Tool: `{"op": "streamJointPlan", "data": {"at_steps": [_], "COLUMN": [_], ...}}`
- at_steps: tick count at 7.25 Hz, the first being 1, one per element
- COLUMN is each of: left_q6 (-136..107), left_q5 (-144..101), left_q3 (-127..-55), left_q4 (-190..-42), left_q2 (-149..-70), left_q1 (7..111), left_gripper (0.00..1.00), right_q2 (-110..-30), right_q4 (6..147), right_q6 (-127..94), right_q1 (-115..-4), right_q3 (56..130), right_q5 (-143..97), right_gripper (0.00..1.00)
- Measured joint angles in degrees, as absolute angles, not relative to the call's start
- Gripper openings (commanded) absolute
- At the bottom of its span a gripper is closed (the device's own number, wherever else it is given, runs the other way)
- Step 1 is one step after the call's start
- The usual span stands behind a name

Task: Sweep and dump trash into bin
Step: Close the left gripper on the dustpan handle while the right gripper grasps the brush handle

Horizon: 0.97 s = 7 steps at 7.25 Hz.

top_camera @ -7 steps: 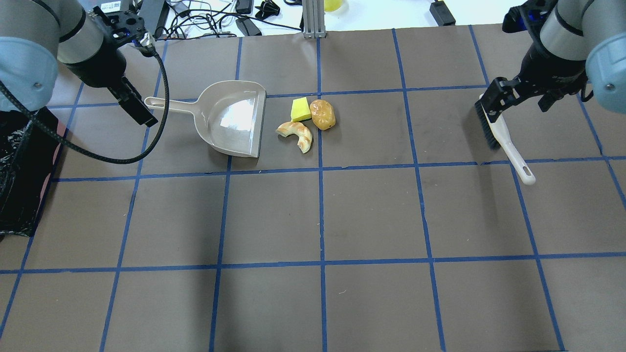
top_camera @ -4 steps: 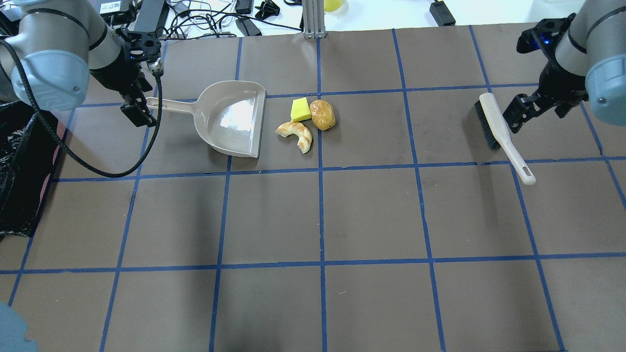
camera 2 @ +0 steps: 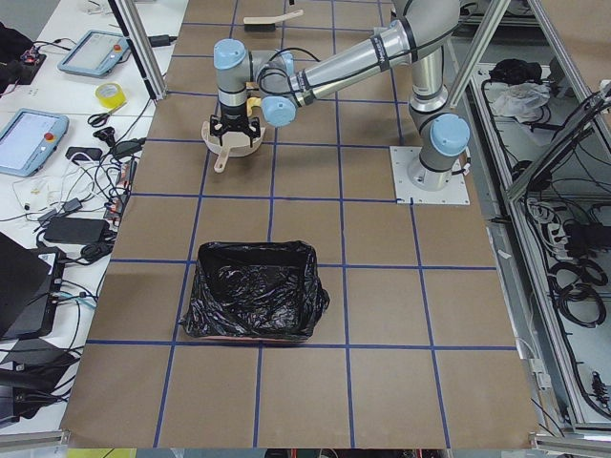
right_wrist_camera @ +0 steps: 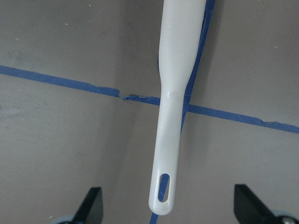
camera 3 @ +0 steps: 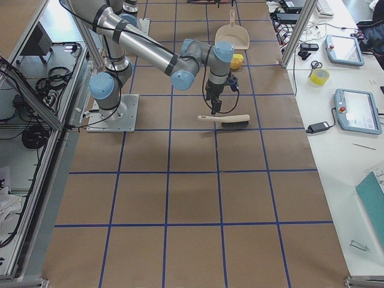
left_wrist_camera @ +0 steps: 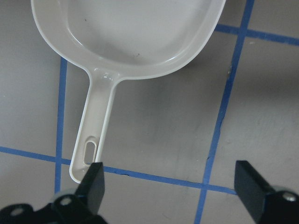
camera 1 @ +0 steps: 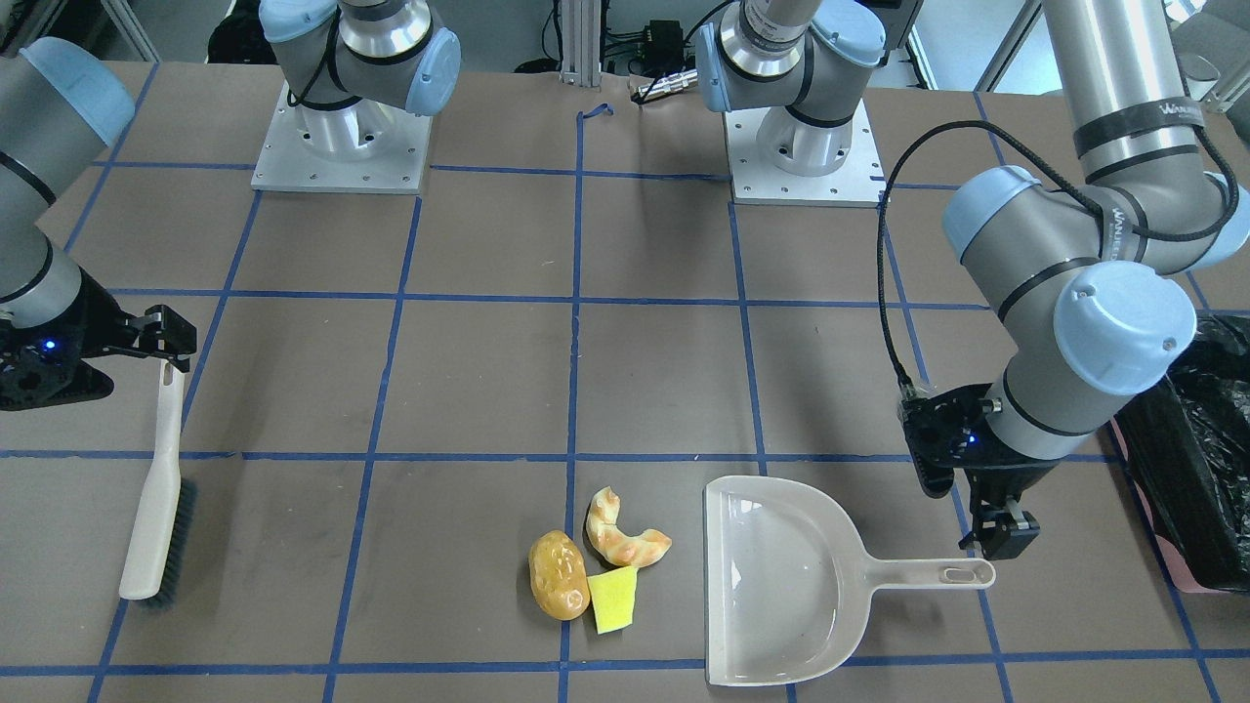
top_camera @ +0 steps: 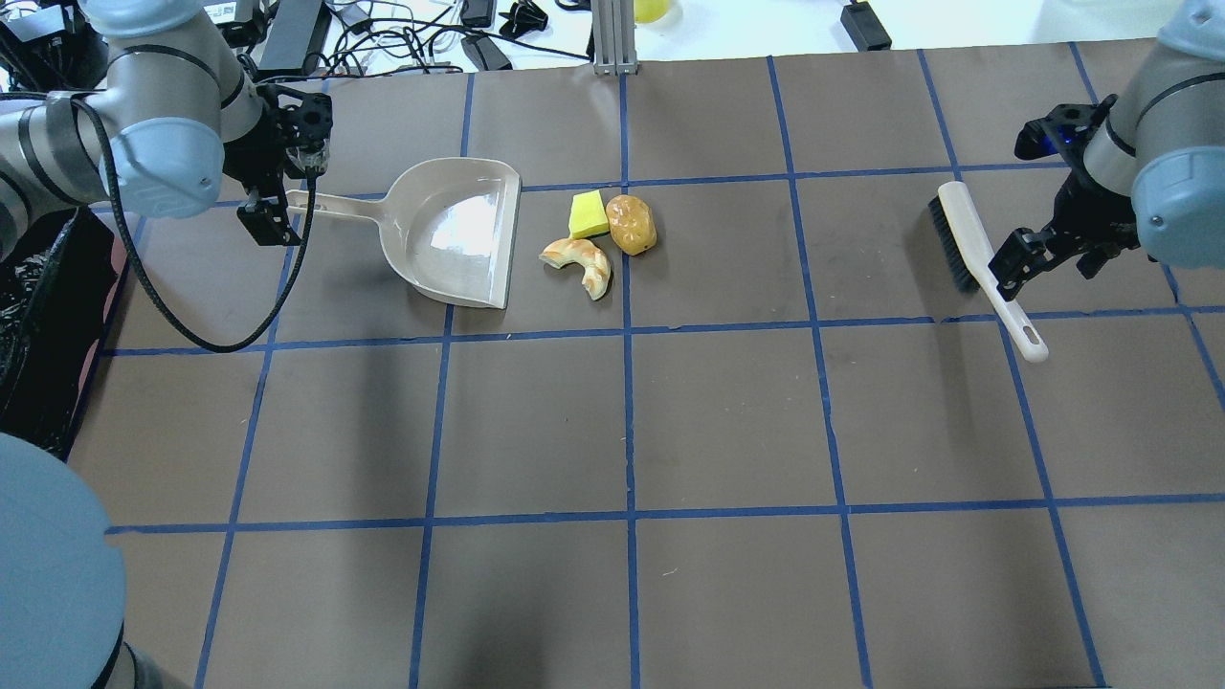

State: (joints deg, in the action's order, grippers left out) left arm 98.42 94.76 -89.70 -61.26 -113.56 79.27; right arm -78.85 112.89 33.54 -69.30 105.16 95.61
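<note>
Two spread grippers at two handles

Left gripper (left_wrist_camera: 169, 170), jaws wide, hangs over the dustpan (top_camera: 450, 230) handle's tip; right gripper (right_wrist_camera: 168, 193), equally wide, straddles the brush (top_camera: 967, 244) handle (clear of it). Overhead, sponge (top_camera: 587, 214), potato-like lump (top_camera: 632, 224) and croissant piece (top_camera: 581, 260) lie at the dustpan's 3 o'clock; the bin (top_camera: 29, 383) sits at the table (top_camera: 727, 421)'s 9 o'clock edge.

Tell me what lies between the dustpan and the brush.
The overhead view shows three items close to the open edge of the dustpan: yellow sponge, potato-like lump and croissant-like piece. From there to the brush there is only bare taped table.
</note>
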Motion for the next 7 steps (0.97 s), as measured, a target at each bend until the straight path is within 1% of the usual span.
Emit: {"op": "streamJointPlan", "data": {"at_steps": [2, 3, 6, 7], "left_q6": [100.23, 100.65, 100.73, 100.37], "left_q5": [94.63, 94.42, 94.25, 94.27], "left_q3": [-86.86, -85.36, -82.97, -82.74], "left_q4": [-61.11, -61.09, -61.06, -60.7], "left_q2": [-116.81, -118.34, -121.98, -122.82], "left_q1": [79.28, 79.28, 79.23, 79.2], "left_gripper": [0.96, 0.96, 0.92, 0.88], "right_q2": [-75.64, -74.69, -71.32, -70.62], "right_q4": [114.82, 115.43, 115.92, 115.93], "right_q6": [34.63, 34.77, 34.75, 34.66], "right_q1": [-69.2, -69.18, -69.17, -69.17], "right_q3": [105.2, 105.23, 105.29, 105.29], "right_q5": [96.0, 96.07, 96.23, 96.24], "right_gripper": [0.98, 0.93, 0.91, 0.77]}}
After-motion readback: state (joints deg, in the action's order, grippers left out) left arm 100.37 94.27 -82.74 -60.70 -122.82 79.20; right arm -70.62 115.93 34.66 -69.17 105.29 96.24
